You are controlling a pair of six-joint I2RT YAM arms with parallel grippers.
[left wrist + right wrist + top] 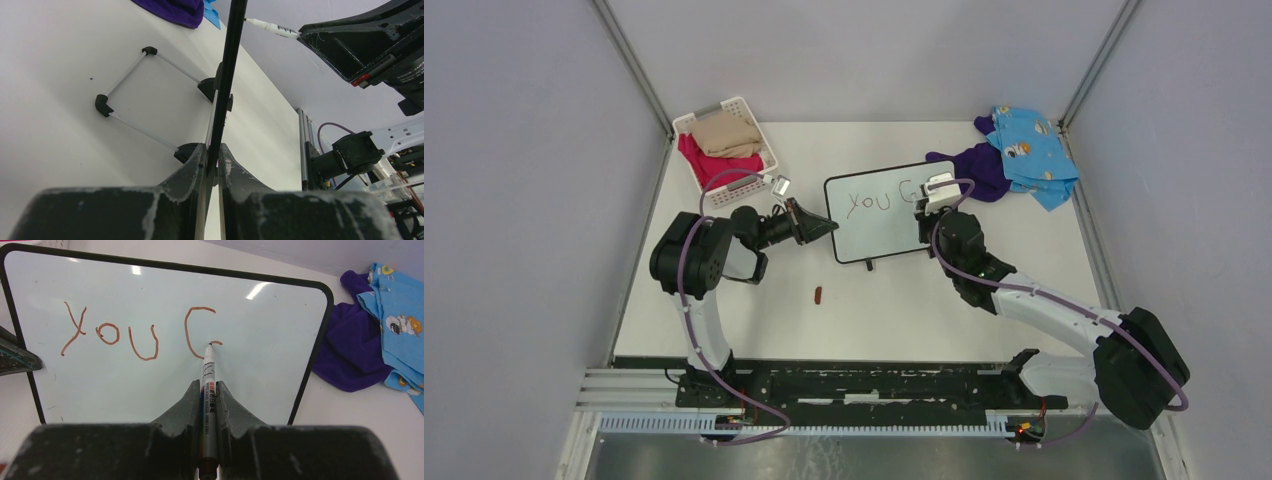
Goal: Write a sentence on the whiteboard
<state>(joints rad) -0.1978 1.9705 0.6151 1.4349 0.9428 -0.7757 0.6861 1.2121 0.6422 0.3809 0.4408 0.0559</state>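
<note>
The whiteboard (879,215) stands tilted near the table's middle. It shows face-on in the right wrist view (260,315) and edge-on in the left wrist view (227,65). The sentence (137,332) reads "you C" plus a short stroke, in reddish-brown marker. My left gripper (824,228) (212,155) is shut on the board's left edge. My right gripper (932,200) (209,390) is shut on a white marker (208,375), its tip touching the board just right of the "C". The marker also shows in the left wrist view (272,27).
A white basket (742,165) with red and beige cloth stands at the back left. Purple cloth (979,170) and blue printed cloth (1034,155) lie at the back right, close behind the board. A small brown marker cap (818,294) lies in front of the board.
</note>
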